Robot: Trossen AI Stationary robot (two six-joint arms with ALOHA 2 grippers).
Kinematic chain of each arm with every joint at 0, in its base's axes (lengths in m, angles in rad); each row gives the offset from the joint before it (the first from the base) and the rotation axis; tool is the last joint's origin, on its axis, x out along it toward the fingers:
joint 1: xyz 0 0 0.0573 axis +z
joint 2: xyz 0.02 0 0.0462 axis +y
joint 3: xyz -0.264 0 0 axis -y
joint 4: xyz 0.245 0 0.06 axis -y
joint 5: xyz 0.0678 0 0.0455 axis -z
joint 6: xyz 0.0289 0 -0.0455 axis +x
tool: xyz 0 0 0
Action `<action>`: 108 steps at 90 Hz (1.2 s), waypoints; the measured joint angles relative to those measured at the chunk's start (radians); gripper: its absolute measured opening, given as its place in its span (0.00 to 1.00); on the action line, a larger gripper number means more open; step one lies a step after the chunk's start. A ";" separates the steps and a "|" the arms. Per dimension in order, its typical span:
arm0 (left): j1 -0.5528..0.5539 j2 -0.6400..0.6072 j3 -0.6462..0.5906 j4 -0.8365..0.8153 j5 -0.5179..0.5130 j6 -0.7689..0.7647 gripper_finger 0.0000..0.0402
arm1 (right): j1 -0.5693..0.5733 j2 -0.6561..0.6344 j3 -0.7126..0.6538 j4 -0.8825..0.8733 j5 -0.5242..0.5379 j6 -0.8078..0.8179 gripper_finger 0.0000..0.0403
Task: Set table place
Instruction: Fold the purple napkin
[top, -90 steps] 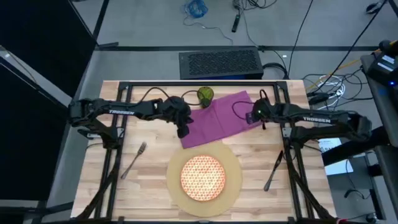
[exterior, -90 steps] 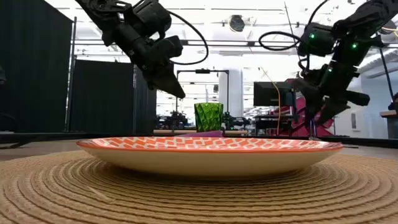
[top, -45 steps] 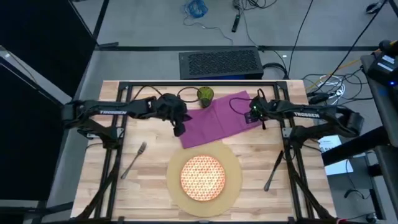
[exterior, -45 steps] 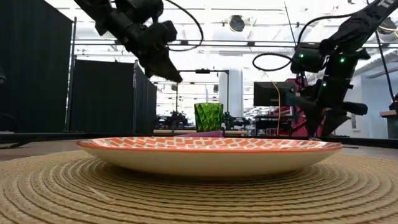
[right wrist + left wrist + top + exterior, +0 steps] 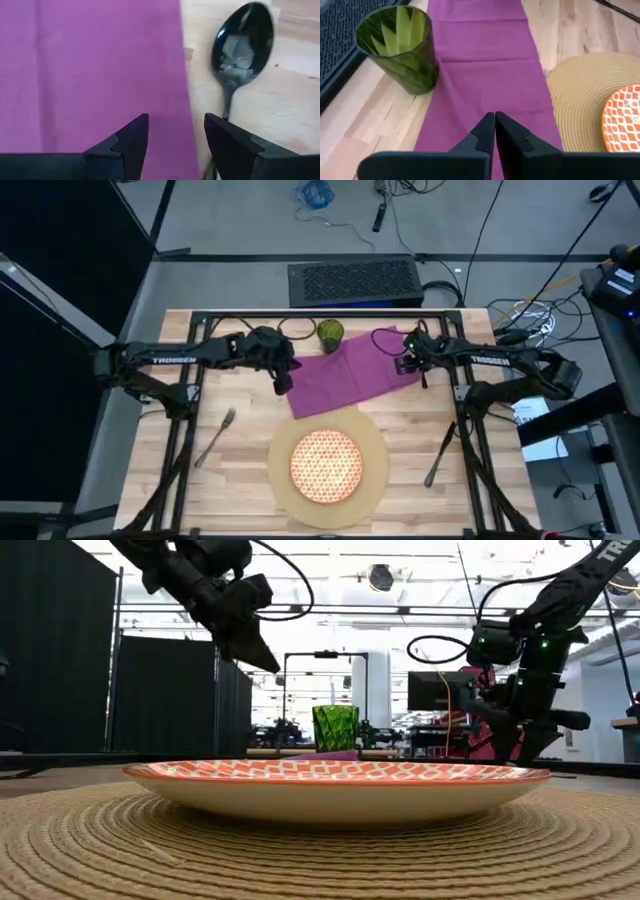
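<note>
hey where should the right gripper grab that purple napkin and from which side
Take the purple napkin by its short edge beside the spoon, coming straight down. It lies flat on the table, so only an edge gives the fingers a lip. The right gripper is open over that edge; probably pinch there, clear of the spoon.

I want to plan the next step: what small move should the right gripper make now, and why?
Probably lower the right gripper onto the purple napkin's right edge and close. It is open, hovering over that edge beside the spoon, while the left gripper is shut above the napkin's other end.
</note>
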 joint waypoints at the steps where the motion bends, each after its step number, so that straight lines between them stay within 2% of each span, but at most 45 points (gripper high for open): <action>1: 0.000 0.000 0.000 0.000 0.000 0.000 0.00 | -0.003 0.000 0.000 0.000 -0.002 -0.003 0.45; 23: 0.000 0.000 0.000 -0.002 0.007 0.007 0.00 | -0.014 0.043 0.001 0.067 -0.068 -0.012 0.45; 42: 0.000 0.000 0.000 -0.006 0.010 0.007 0.00 | -0.013 0.107 0.007 0.066 -0.064 -0.027 0.44; 54: 0.001 0.000 0.000 -0.010 0.012 0.009 0.00 | 0.000 0.093 0.004 0.068 -0.055 -0.038 0.33; 73: 0.010 0.000 0.000 -0.010 0.010 0.024 0.00 | 0.024 0.065 0.001 0.069 -0.102 -0.076 0.03; 91: 0.045 -0.043 0.000 -0.015 0.006 0.024 0.00 | 0.087 0.032 -0.001 0.044 -0.166 -0.055 0.00; 108: 0.075 -0.109 0.000 -0.055 0.005 0.025 0.00 | 0.187 -0.075 -0.001 -0.144 -0.099 0.016 0.00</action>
